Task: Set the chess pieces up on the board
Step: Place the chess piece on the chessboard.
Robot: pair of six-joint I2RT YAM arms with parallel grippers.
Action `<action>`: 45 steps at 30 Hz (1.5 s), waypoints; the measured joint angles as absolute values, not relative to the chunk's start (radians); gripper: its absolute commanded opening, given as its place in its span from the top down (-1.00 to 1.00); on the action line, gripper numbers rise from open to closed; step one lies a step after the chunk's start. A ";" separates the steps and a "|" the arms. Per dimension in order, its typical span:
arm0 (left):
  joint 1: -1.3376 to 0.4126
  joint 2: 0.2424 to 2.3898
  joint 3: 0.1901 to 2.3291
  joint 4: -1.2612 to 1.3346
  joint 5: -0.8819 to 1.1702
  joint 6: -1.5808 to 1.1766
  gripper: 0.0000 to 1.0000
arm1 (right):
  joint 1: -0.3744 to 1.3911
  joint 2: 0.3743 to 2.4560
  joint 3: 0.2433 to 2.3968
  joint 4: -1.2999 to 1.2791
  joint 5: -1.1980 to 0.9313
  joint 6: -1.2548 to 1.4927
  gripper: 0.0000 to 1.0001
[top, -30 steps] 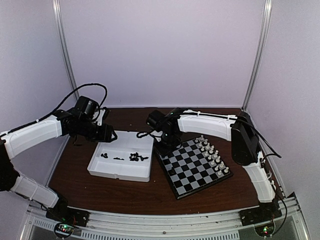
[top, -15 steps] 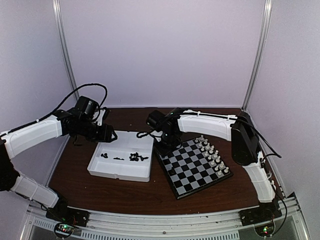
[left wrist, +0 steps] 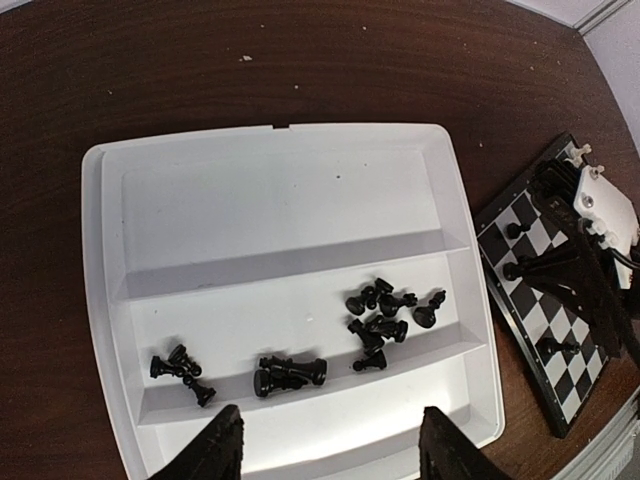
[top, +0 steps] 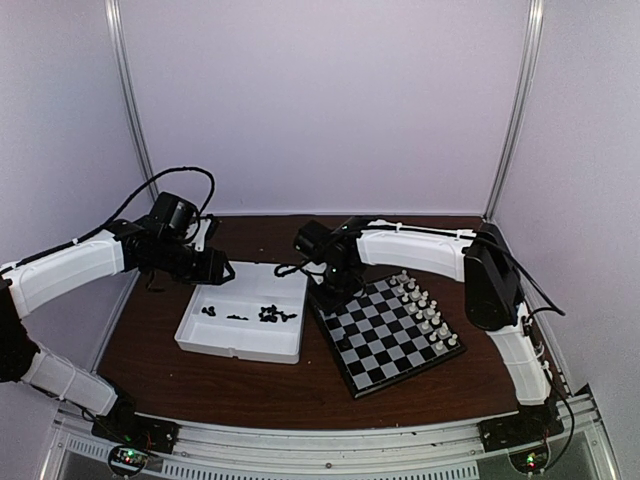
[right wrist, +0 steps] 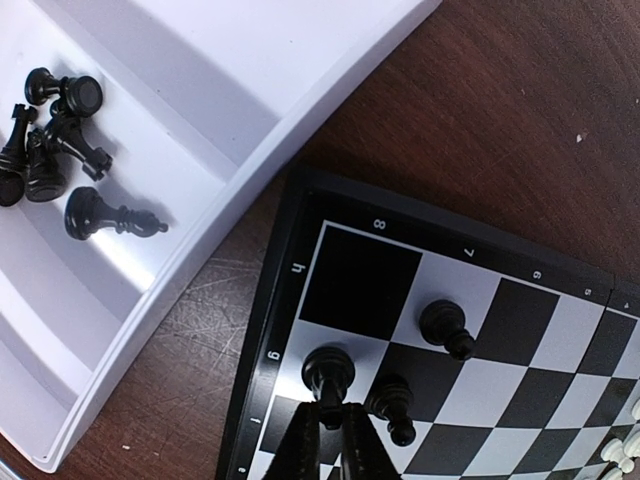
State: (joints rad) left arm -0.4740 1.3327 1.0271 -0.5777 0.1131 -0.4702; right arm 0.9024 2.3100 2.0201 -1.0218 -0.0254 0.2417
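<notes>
You had the right gripper (right wrist: 333,440) clamped on a standing black piece (right wrist: 328,370) at the board's (right wrist: 262,320) left corner — the left gripper (left wrist: 332,445), jaws half parted and empty, hung well off it.

From above the light is soft and even, but the picture is fuzzy. My left wrist view bends at the edges, and the white tray (left wrist: 290,190) glows bright near the bottom. My right wrist view shows the board (right wrist: 360,275) sharp, but my fingers (right wrist: 362,455) look blurry.
</notes>
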 measured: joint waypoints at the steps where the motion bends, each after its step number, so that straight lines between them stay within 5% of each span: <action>1: -0.474 1.333 1.027 -0.578 0.113 -0.470 -0.20 | 0.902 2.310 2.019 -1.021 -0.025 0.242 0.82; 29: -0.499 1.350 1.016 -0.559 0.132 -0.435 -0.21 | 0.903 2.174 1.959 -0.991 -0.035 0.236 0.43; 45: -0.578 1.552 1.047 -0.537 0.115 -0.225 0.19 | 0.903 1.843 1.666 -0.733 -0.055 0.235 0.44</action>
State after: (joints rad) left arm -0.5777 1.5517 1.0470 -0.5369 0.1146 -0.2249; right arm 0.9028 1.8435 1.6657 -0.7334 -0.0551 0.2348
